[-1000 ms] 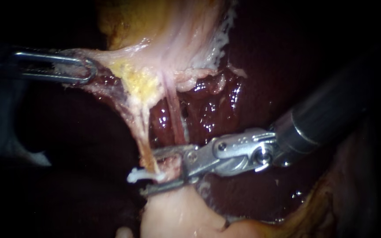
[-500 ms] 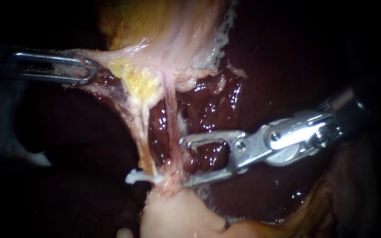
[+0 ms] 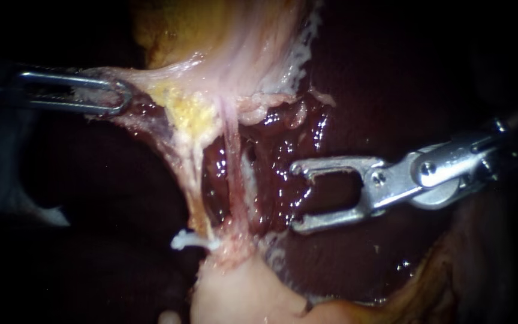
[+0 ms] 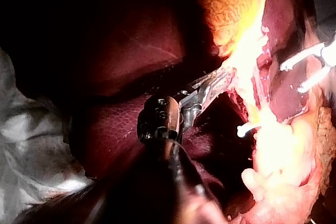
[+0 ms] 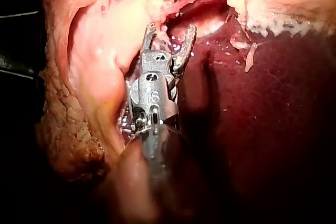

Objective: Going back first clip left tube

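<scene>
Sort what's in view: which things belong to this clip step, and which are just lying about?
Belongs to the job: right instrument, jaws open, clear of the tubes; white clip on the left tube; left instrument, shut on a fold of tissue, holding it taut.
Just there: right tube; liver; pale lump below the clip.

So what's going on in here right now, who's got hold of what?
The left instrument has its jaws shut on a flap of pale tissue, which is stretched out sideways. Below that, the left tube and the right tube run downward, and the left tube has a white clip near its lower end. The right instrument is over the liver beside the tubes. Its jaws are open and empty, and they touch neither tube.
</scene>
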You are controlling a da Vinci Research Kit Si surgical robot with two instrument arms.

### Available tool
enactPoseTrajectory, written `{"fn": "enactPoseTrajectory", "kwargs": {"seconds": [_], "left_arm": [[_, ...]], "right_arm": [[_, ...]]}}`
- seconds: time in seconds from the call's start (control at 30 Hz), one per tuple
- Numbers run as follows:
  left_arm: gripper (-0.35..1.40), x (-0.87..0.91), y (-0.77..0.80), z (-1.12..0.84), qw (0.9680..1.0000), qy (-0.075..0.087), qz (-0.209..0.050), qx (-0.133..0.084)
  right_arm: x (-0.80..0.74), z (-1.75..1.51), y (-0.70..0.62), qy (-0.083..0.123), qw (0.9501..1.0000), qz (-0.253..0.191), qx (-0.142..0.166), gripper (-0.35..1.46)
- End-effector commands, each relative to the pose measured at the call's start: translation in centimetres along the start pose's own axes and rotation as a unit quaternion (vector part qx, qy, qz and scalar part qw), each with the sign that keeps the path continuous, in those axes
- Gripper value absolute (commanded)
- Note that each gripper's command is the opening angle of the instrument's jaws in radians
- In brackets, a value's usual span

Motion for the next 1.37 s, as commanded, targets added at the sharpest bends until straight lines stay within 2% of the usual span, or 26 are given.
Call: {"fn": "enactPoseTrajectory", "kwargs": {"seconds": [0.03, 0.47, 0.7, 1.03, 1.37], "left_arm": [[-0.35, 0.00, 0.00, 0.00, 1.0000, 0.000, 0.000, 0.000], [-0.35, -0.03, -0.03, 0.07, 1.0000, 0.002, 0.001, 0.002], [-0.35, -0.07, -0.09, 0.32, 0.9999, 0.006, 0.003, 0.007], [-0.35, -0.15, -0.22, 0.73, 0.9999, 0.006, 0.009, 0.002], [-0.35, -0.15, -0.22, 0.77, 0.9999, 0.003, 0.012, -0.002]], "right_arm": [[0.00, -0.01, 0.00, 0.000, 1.0000, 0.000, 0.000, 0.50], [-0.04, -0.17, 0.06, 0.000, 1.0000, -0.005, -0.001, 0.50], [-0.04, -0.23, 0.07, -0.001, 1.0000, -0.004, -0.002, 0.50], [-0.04, -0.24, 0.07, 0.000, 1.0000, -0.004, -0.002, 0.50], [-0.04, -0.24, 0.07, 0.000, 1.0000, -0.004, -0.002, 0.50]]}}
